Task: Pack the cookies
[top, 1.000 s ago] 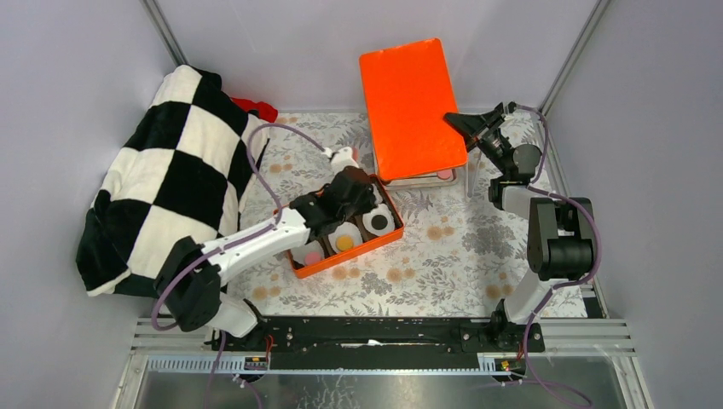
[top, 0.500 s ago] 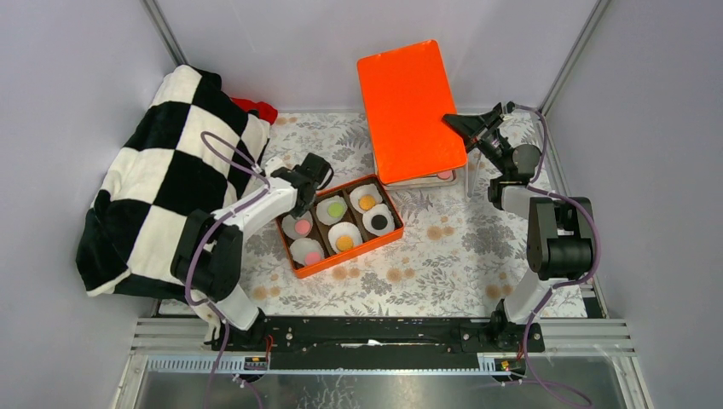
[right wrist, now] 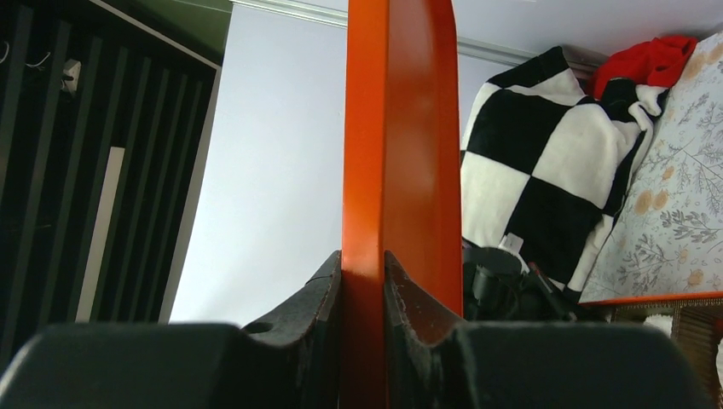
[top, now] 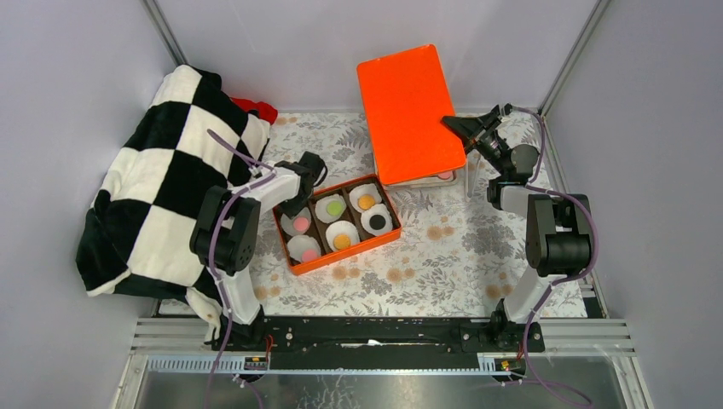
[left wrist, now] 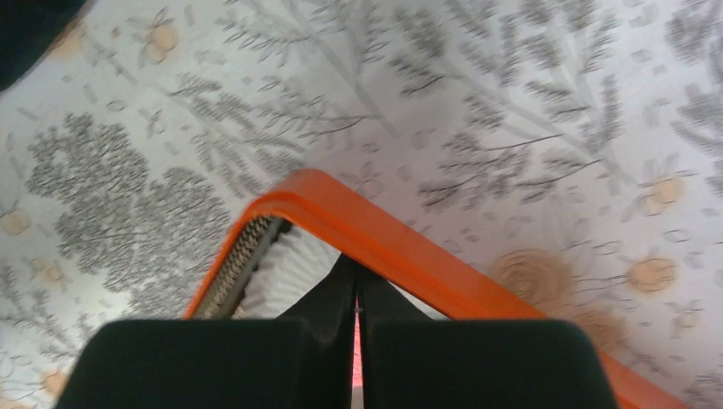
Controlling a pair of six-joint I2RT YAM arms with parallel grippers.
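Observation:
An orange box [top: 390, 239] sits mid-table, with white paper cups in its compartments. Each cup holds one cookie: pink [top: 301, 223], green [top: 334, 207], orange [top: 367, 202], pink [top: 311, 254], orange [top: 342, 242], black [top: 378, 221]. My left gripper [top: 296, 203] is shut and empty at the box's back-left corner; in the left wrist view its tips [left wrist: 355, 271] hang over the orange rim [left wrist: 401, 247]. My right gripper [top: 458, 127] is shut on the edge of the orange lid [top: 407, 111], held tilted above the back of the table. It also shows in the right wrist view [right wrist: 362, 266], with the lid [right wrist: 396, 128] edge-on.
A black-and-white checkered blanket [top: 170, 170] and a red cloth [top: 256, 108] are piled at the left. A pale tray [top: 422, 181] with a pink cookie [top: 444, 175] lies beneath the lifted lid. The table has a floral cloth [top: 460, 247].
My left arm has pulled back from over the box to its back-left corner, uncovering all the cups. The lid in my right gripper has stayed in place.

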